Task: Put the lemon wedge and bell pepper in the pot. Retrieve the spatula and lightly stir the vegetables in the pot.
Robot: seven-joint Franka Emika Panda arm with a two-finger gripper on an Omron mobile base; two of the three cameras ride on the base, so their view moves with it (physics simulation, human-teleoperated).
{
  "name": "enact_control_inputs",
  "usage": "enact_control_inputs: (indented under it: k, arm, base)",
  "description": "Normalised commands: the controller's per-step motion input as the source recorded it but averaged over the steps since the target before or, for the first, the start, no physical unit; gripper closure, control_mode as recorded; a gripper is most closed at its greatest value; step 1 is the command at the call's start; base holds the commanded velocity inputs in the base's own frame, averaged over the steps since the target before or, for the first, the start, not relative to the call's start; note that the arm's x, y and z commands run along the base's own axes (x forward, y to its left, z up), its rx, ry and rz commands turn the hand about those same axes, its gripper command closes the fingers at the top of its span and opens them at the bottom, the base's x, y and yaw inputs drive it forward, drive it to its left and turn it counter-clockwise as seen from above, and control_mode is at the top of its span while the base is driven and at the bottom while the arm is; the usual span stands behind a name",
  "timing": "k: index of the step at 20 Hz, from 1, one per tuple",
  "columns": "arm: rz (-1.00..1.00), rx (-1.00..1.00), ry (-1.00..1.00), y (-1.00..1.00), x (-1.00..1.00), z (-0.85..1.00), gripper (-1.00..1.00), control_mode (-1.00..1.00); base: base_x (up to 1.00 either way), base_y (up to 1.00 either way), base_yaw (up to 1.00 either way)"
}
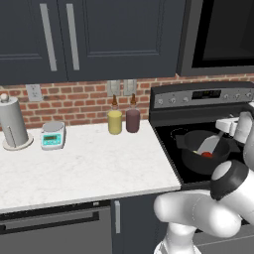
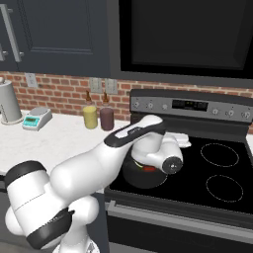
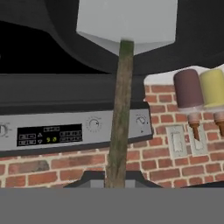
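The dark grey pot (image 1: 191,159) stands on the stove's front left burner. Inside it lie the red bell pepper (image 1: 207,155) and, touching its left side, a tiny yellow-green lemon wedge (image 1: 201,152). The spatula's light grey blade (image 1: 211,145) dips into the pot over them. Its greenish handle (image 3: 120,113) runs up into my gripper (image 1: 224,132), which is shut on it above the pot's right rim. In the hand view the blade (image 3: 127,19) lies against the pot's dark inside (image 3: 65,48), with the gripper (image 3: 114,180) clamped on the handle. In the right base view my arm covers most of the pot (image 2: 136,179); the bell pepper (image 2: 148,169) peeks out.
The black stove (image 1: 168,131) has a control panel (image 1: 206,94) behind and a microwave (image 1: 223,34) overhead. A yellow jar (image 1: 115,121) and a maroon jar (image 1: 132,119) stand against the brick wall. A scale (image 1: 53,135) and a paper towel roll (image 1: 12,121) sit on the white counter (image 1: 89,168).
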Motion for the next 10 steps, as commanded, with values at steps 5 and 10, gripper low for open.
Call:
enact_control_inputs:
  k: [5,10]
  arm:
    - [0.0,-0.1,-0.16,0.0,0.0,0.0,1.0,-1.0]
    - [0.0,-0.14,-0.12,0.02,0.02,-0.04,1.0,-1.0]
  base:
    - [0.0,0.0,0.0]
    - [0.0,0.0,0.0]
